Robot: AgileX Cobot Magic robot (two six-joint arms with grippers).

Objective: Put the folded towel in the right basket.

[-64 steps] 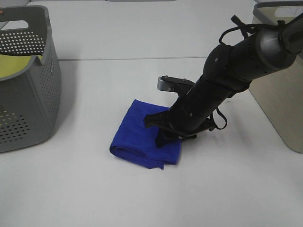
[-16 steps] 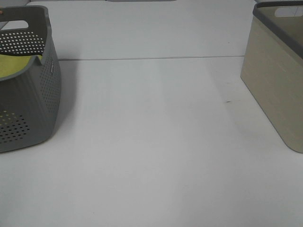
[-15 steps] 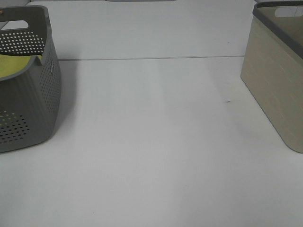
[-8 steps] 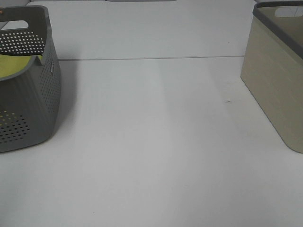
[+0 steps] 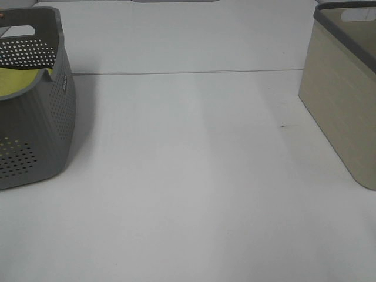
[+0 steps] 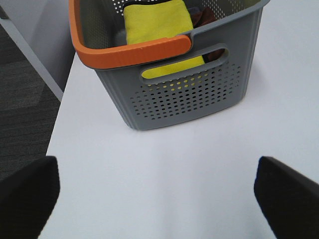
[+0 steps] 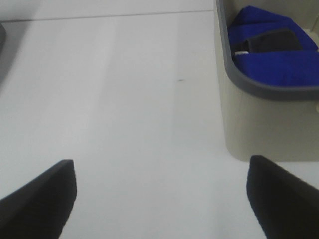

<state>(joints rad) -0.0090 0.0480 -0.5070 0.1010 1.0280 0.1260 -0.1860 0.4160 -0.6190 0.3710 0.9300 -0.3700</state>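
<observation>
Inside the beige basket (image 7: 259,89) at your three o'clock lies the blue towel (image 7: 271,64); your right gripper (image 7: 159,199) hangs spread wide and empty, and your left gripper (image 6: 159,194) likewise.

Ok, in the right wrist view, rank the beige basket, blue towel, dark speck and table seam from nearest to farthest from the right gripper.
From the right gripper:
1. Beige basket, its wall beside one finger.
2. Blue towel, inside that basket, and dark speck, on the open table: too close to call.
3. Table seam, far across the table.
</observation>
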